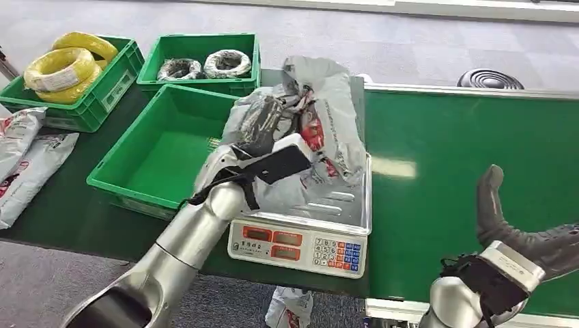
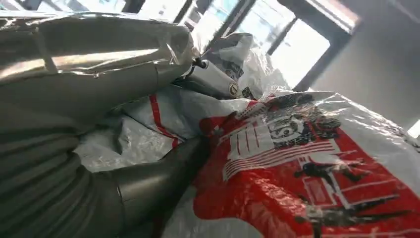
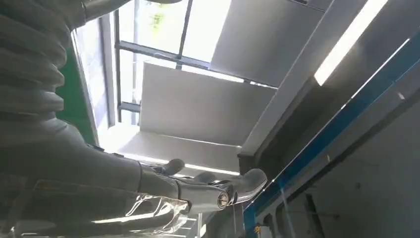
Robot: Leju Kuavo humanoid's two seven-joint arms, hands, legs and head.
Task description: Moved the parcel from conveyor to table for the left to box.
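Left hand (image 1: 263,133) pressed against the parcel (image 1: 321,116); fingers partly in view. Parcel's print too crumpled to read, its underside held clear of the scale (image 1: 300,242). Scale readouts too small to read. Right hand (image 1: 526,236) cut off by the right edge; some fingertips out of frame. Pale bags (image 1: 24,160) at the left cut by the edge. Dark ribbed disc (image 1: 490,80) beyond the belt (image 1: 464,157) partly hidden, identity unclear.

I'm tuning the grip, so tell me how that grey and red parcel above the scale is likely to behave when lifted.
The parcel looks floppy: its wrinkled plastic bag sags over the scale. The glossy film may slip in the left hand. Probably light.
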